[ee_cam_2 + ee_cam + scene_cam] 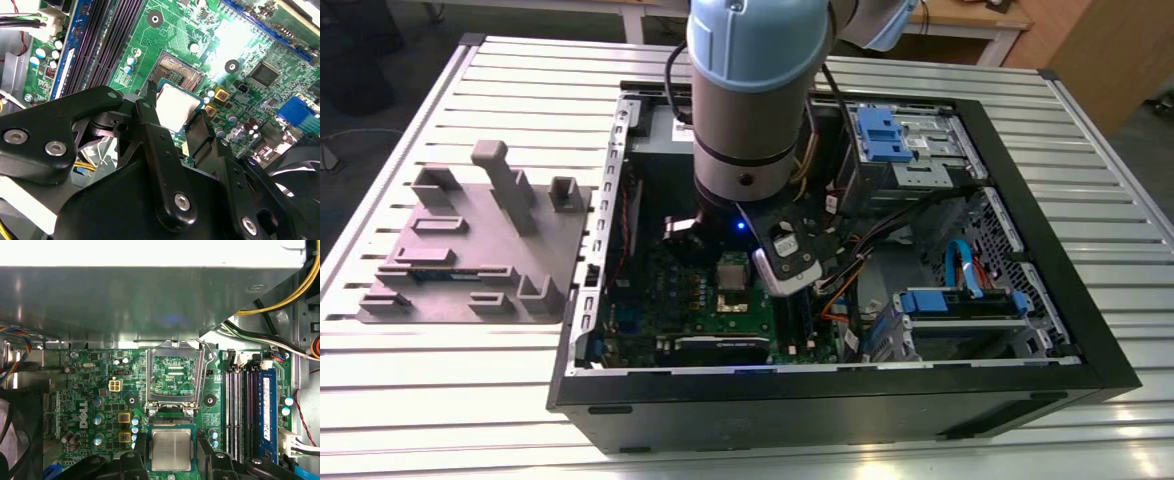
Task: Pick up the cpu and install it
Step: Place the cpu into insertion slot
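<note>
Metal-slatted table [454,420], exterior view: an open computer case [854,415] sits still, with the arm [747,100] reaching inside.
Second wrist view: the cpu [181,107] is clenched by the end effector [176,106], just above the empty socket [175,74].
First wrist view: the socket's load plate [172,402] is raised beside the cpu [171,449].
Risk: socket pins may be bent if the cpu is lowered skewed.

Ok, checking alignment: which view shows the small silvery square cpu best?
The first wrist view: the silvery-grey square cpu chip faces it flat, held in the pincer. The second wrist view shows it slanted, partly behind a finger. The exterior view: too small to tell.
</note>
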Action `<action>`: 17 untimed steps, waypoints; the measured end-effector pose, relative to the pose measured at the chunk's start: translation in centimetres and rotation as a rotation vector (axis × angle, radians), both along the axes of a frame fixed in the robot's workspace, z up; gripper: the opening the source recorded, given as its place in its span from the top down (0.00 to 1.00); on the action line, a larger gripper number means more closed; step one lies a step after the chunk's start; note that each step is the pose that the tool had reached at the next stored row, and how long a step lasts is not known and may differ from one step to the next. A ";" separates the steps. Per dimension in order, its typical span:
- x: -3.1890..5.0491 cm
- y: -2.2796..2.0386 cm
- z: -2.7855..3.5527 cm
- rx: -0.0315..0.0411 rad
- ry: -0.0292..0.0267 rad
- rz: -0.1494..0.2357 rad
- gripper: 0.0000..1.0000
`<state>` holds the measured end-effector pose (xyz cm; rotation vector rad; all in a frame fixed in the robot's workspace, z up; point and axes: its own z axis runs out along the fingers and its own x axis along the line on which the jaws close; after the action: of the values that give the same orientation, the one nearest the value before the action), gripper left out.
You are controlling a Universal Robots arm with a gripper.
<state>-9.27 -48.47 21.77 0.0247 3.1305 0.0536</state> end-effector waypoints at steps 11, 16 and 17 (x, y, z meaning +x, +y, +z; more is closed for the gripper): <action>0.00 -0.32 -0.60 -0.0014 0.0000 0.000 0.53; 0.05 -0.51 -0.93 -0.0012 0.0000 0.000 0.53; 0.08 -0.54 -1.05 -0.0012 -0.0001 0.000 0.53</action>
<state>-9.19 -49.01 20.72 0.0246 3.1304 0.0517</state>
